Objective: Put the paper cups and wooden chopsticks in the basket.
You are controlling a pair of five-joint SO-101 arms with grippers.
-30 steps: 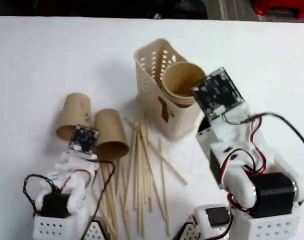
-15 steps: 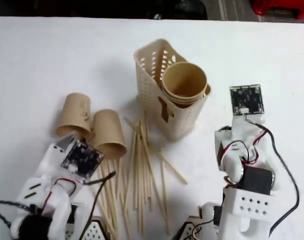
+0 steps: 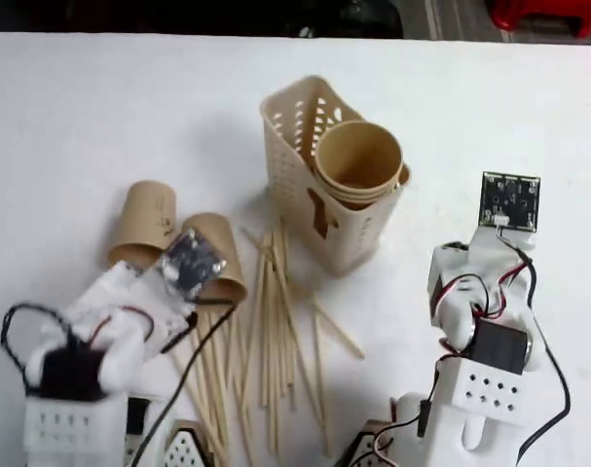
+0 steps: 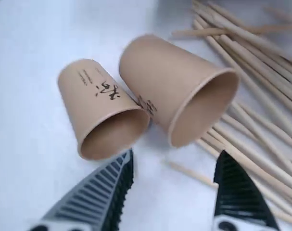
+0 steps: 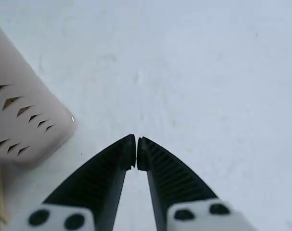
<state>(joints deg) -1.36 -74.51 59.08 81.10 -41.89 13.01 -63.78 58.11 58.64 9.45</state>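
Note:
Two brown paper cups lie on their sides on the white table, one (image 4: 100, 115) beside the other (image 4: 177, 91), mouths facing my left gripper (image 4: 174, 168). That gripper is open just short of them, with nothing between its fingers. From above, the cups (image 3: 144, 222) (image 3: 222, 268) sit at left, and my left arm (image 3: 110, 331) partly covers the nearer one. Wooden chopsticks (image 3: 271, 331) lie scattered beside them. The cream basket (image 3: 300, 136) holds stacked cups (image 3: 358, 161). My right gripper (image 5: 136, 153) is shut and empty over bare table, right of the basket (image 5: 25, 125).
My right arm (image 3: 485, 321) stands at the lower right, apart from the basket. Chopsticks (image 4: 251, 62) reach under the nearer cup's side. Bare table stretches behind the basket and at far left. A red object (image 3: 548, 15) sits past the back edge.
My right arm drew back from over the basket to the right, with the cups left inside. My left arm pulled back, then swung toward the nearer lying cup.

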